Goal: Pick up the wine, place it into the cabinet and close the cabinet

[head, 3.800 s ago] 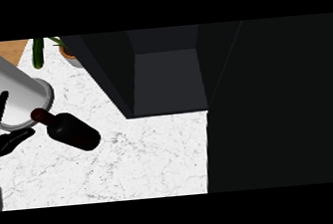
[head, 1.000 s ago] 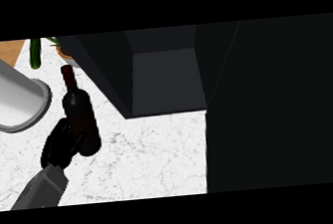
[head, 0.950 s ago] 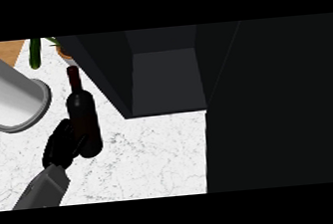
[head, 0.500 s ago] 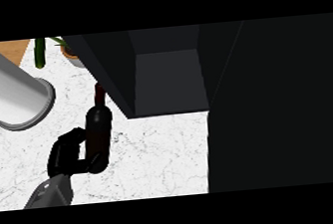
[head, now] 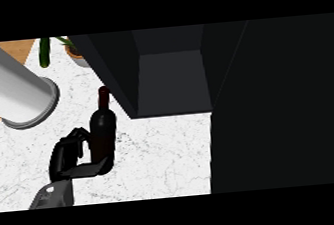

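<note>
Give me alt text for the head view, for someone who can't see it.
The robot's left hand is curled beside a dark wine bottle over the white speckled counter, just left of the open dark cabinet. A large grey cylinder and a small potted plant stand at the upper left.

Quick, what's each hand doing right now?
Left hand: partly curled beside the wine bottle.
Right hand: not in view, so it cannot be told.
</note>
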Robot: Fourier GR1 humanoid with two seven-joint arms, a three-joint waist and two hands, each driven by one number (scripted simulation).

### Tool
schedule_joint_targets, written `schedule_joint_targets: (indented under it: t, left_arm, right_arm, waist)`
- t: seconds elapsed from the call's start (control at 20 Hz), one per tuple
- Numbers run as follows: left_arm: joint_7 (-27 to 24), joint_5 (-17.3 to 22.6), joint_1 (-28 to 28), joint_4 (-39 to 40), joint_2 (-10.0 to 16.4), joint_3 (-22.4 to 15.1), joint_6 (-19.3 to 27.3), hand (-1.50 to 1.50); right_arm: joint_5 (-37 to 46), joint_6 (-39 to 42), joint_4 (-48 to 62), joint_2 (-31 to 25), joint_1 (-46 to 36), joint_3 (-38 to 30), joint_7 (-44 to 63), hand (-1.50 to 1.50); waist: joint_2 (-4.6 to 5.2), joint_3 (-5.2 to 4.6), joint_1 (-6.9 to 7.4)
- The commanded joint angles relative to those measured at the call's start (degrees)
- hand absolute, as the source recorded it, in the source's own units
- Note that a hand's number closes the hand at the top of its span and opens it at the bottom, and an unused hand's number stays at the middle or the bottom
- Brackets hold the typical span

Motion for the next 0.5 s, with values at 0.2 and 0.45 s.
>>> schedule_joint_targets:
  t: [0.2,0.45]
  left_arm:
    - [15.1,-2.7,4.2,-17.5,-5.8,-6.8,7.5,1.5]
    - [23.9,-5.4,2.4,-25.4,-9.2,-10.6,13.2,1.5]
  right_arm:
    - [-1.2,0.7,-0.9,0.2,0.7,0.3,-1.6,-1.5]
    - [-5.2,1.7,-6.1,-1.5,5.1,-1.7,0.3,-1.5]
  waist:
    - [0.13,-0.26,0.13]
    - [0.08,-0.26,-0.39]
